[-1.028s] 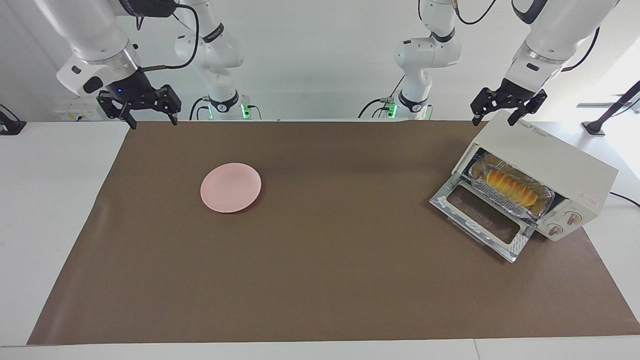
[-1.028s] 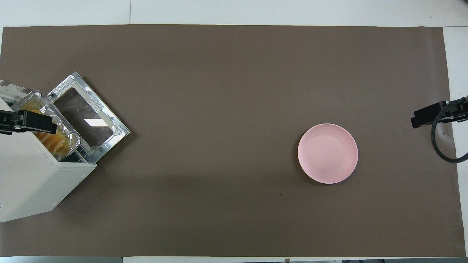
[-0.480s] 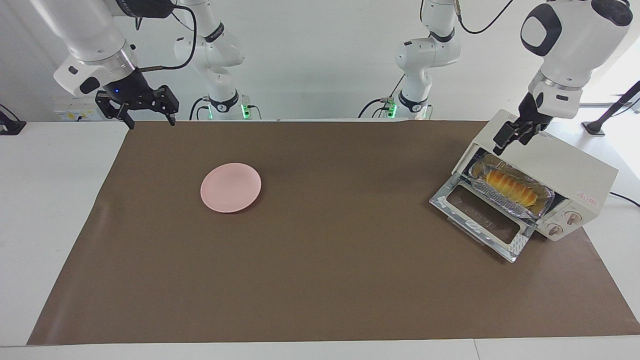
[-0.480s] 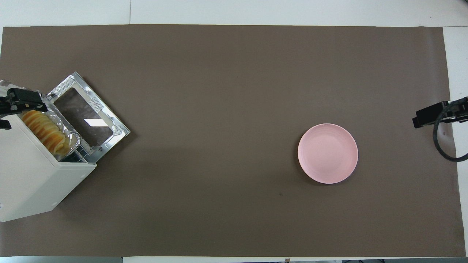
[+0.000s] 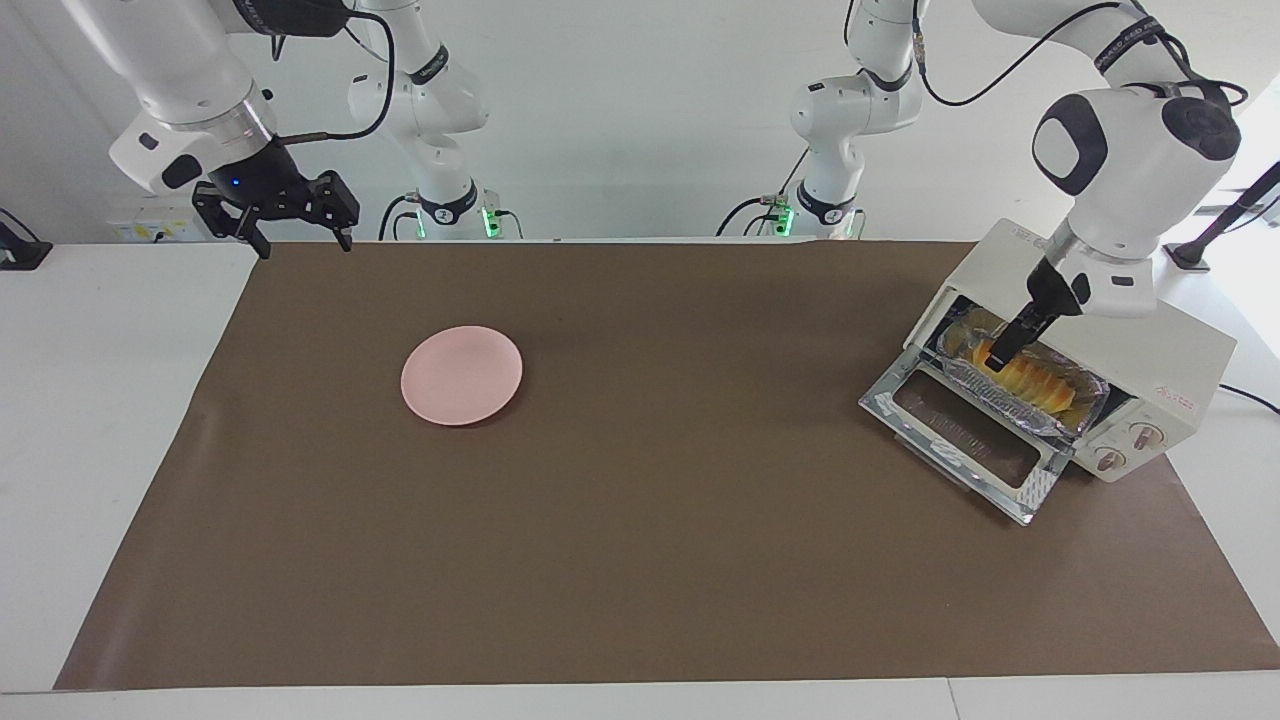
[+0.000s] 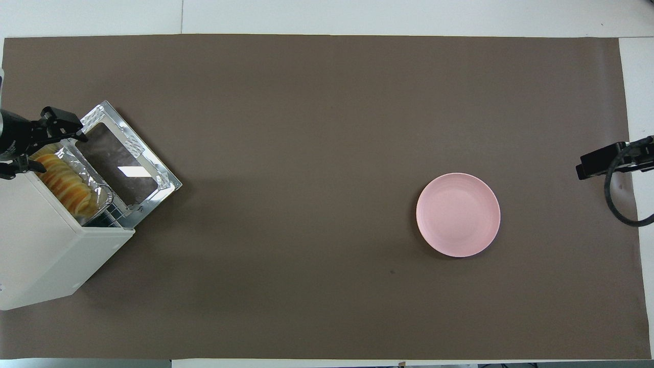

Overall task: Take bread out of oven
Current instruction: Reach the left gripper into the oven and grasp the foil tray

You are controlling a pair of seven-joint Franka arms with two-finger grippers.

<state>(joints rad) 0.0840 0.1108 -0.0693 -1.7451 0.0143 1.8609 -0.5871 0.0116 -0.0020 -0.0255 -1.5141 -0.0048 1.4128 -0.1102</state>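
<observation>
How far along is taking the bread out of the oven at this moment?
Done: the oven door lies open. In hand: the left gripper is coming down toward the bread, which sits in its foil tray inside the oven; no grasp shows yet. Left: gripping the bread and lifting it out. The right gripper waits, open, over the table's edge near the pink plate.

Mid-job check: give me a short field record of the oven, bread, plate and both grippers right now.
oven: at the left arm's end of the table, door folded down open
bread: in a foil tray on the oven rack
left gripper: open, still above the bread, coming down toward it
right gripper: open, waiting over the mat's edge at the right arm's end
plate: pink, bare, on the mat
</observation>
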